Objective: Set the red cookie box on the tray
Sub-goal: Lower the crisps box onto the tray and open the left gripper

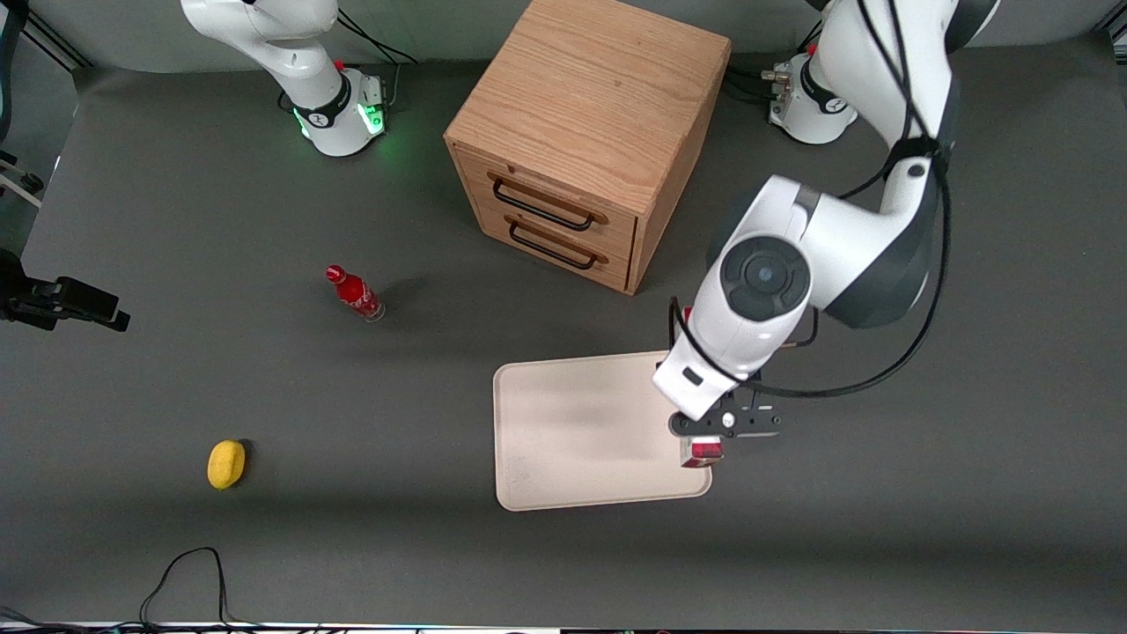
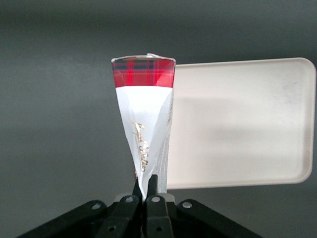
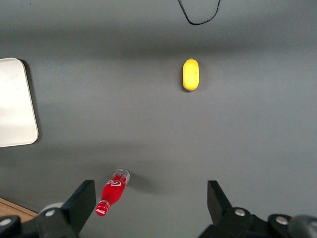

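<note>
My gripper point(image 2: 146, 191) is clamped on the red cookie box point(image 2: 144, 109), fingers point(image 2: 153, 184) pinching its white panel edge-on. The box hangs over the tray point(image 1: 581, 436), at the rim on the working arm's side, above the corner nearest the front camera; can't tell if it touches. The wooden cabinet point(image 1: 585, 141) is farther from the front camera than the tray. The red bottle point(image 1: 354, 293) and lemon point(image 1: 226, 464) lie well apart from the tray, toward the parked arm's end.
</note>
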Controlling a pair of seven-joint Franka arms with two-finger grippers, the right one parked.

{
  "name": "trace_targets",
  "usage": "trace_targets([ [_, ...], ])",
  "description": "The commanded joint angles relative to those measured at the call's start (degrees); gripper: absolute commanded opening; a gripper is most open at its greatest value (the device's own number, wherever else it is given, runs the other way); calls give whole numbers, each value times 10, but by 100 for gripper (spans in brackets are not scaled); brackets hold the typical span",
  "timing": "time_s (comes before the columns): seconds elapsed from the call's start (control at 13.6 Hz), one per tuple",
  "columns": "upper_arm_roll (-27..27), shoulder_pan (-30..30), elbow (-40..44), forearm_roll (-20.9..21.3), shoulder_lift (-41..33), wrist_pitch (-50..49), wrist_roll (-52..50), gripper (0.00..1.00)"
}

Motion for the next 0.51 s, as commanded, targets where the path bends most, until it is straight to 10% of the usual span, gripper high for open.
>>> trace_targets([
  [0.0,3,0,-6,5,41,52,-5,0],
  [0.44,5,3,-57,11,91,158,-5,0],
])
